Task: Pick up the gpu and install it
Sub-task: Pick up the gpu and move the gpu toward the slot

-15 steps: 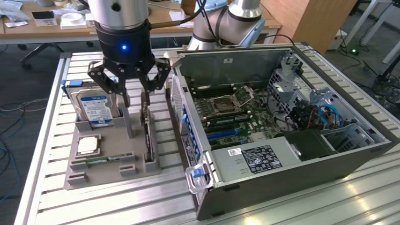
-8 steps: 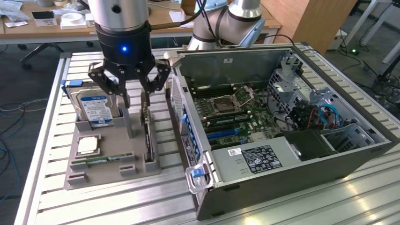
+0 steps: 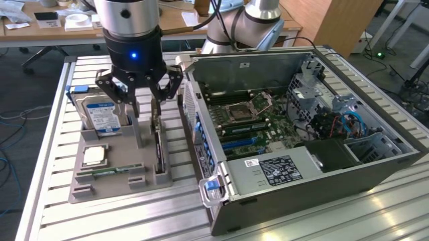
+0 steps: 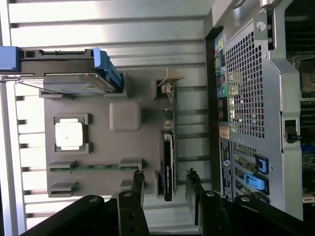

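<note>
Slatted metal table (image 3: 348, 221), cluttered wooden desk (image 3: 40, 34) behind it, wooden cabinet (image 3: 335, 20) beyond its far corner, cables (image 3: 10, 118) on grey floor (image 3: 402, 50) beside it

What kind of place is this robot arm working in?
Probably a robotics lab or test workshop: a slotted aluminium table carries an open computer case and a grey parts holder, with cluttered office desks behind.

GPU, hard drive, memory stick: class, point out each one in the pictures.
GPU (image 4: 167, 169), wrist view, on the card's dark edge.
Hard drive (image 3: 102, 119), exterior view, on its blue-white label.
Memory stick (image 4: 93, 167), wrist view, on the middle of the green strip.
</note>
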Available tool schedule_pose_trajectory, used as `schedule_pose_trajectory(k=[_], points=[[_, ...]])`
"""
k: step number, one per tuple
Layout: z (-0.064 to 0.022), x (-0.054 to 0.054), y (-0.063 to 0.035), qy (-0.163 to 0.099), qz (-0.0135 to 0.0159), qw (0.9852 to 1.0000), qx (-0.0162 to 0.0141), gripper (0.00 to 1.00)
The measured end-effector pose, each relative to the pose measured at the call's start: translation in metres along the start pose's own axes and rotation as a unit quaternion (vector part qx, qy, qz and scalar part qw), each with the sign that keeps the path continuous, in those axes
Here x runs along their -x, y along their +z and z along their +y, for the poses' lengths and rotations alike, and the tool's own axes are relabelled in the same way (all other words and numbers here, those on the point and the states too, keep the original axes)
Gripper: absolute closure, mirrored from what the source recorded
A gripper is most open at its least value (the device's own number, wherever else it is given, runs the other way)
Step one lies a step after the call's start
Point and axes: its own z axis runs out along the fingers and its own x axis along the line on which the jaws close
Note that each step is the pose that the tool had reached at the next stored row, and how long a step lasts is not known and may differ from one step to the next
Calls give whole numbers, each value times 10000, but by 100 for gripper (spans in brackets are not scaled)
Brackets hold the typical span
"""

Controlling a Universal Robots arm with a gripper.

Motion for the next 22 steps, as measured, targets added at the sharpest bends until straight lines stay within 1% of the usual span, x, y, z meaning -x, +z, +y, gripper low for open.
schedule_pose_trajectory(k=[12,16,22], points=[[-3,-2,67,0,0,10000,0,53],[-5,-2,104,5,0,10000,0,53],[-6,-3,124,6,-1,10000,0,53]])
